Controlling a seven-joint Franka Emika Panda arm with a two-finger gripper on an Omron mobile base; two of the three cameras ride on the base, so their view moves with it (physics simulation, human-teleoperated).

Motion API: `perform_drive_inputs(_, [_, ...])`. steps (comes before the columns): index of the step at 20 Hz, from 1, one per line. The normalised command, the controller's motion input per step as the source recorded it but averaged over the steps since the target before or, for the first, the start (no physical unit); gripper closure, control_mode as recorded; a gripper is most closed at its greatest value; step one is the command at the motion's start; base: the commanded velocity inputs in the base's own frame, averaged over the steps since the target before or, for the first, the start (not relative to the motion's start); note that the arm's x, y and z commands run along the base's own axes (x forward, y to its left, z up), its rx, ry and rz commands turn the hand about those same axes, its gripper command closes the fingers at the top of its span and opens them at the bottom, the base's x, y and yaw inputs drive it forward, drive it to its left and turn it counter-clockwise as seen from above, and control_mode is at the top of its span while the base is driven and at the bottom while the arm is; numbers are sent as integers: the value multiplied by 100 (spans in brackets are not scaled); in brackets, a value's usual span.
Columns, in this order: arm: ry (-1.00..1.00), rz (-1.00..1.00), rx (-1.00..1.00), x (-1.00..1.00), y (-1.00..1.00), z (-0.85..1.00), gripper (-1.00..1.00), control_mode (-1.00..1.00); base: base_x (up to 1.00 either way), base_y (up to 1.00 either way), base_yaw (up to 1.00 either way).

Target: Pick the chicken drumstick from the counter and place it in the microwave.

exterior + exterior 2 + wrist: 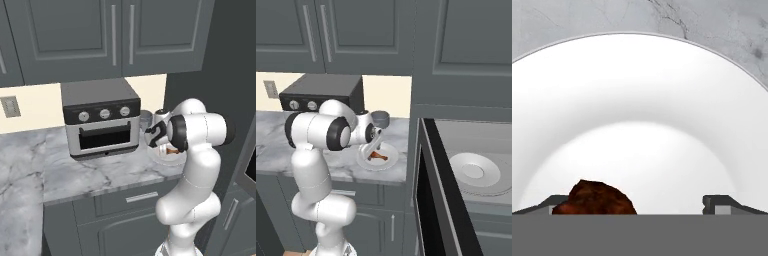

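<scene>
The chicken drumstick (377, 156) lies reddish-brown on a white plate (390, 160) on the marble counter (271, 135), just left of the microwave. My gripper (374, 146) hangs right above the plate, pointing down at the meat. In the hand view the gripper (634, 205) is open, its tips far apart. The drumstick (594, 197) sits against the left fingertip (552, 204), with bare plate (642, 100) reaching to the right fingertip. The microwave (471, 150) stands with its black-edged door (433, 200) swung open and a white plate (474, 172) showing inside. From the left base, my arm covers only part of the drumstick (171, 150).
A grey three-knob toaster oven (102, 120) stands on the counter (75, 175) left of the plate. A small grey cup (380, 118) sits behind the plate by the wall. Dark upper cabinets hang overhead. The open microwave door juts out toward me on the right.
</scene>
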Motion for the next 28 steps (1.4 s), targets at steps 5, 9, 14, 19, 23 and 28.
perform_drive_inputs(5, [0,0,0,0,-17,0,-100,-100,0,0,0])
perform_drive_inputs(9, [0,0,0,0,-3,-1,-100,-100,0,0,0])
perform_drive_inputs(14, [3,0,1,-12,0,0,-100,-100,0,0,0])
perform_drive_inputs(19, [1,0,1,-2,0,0,-100,-100,0,0,0])
perform_drive_inputs(23, [1,0,0,0,0,0,-100,-100,0,0,0])
perform_drive_inputs(28, [0,0,1,0,-3,0,-100,-100,0,0,0])
